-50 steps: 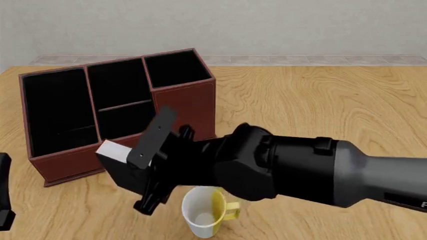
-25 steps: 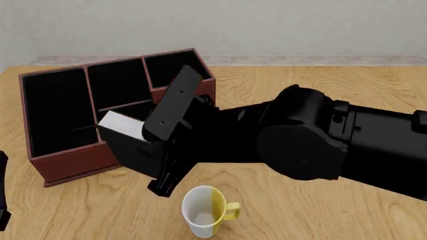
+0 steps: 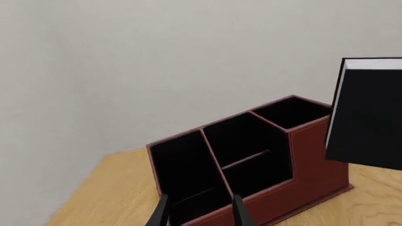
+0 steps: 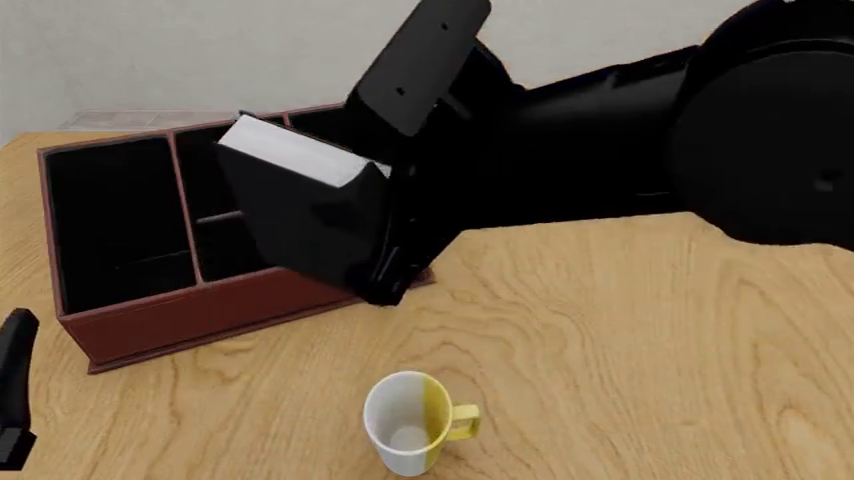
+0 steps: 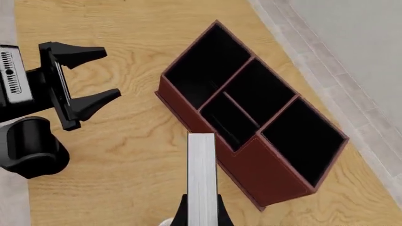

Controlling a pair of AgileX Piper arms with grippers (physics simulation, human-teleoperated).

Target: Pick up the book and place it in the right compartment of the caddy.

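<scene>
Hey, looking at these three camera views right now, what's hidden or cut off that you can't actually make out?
- Right compartment in the front view: hidden behind the right arm and the book.
- Book in the left wrist view: cut off by the picture's edge.
- Right gripper in its wrist view: only the fingertips show beside the book's page edge.
- Mug in the right wrist view: at most a sliver at the edge.

Book [image 4: 300,215]: black cover, white page edge. Caddy [image 4: 160,315]: reddish-brown exterior, black interior. Mug [image 4: 407,425] beside caddy: white and yellow. Table [image 4: 641,350]: light wood grain.
</scene>
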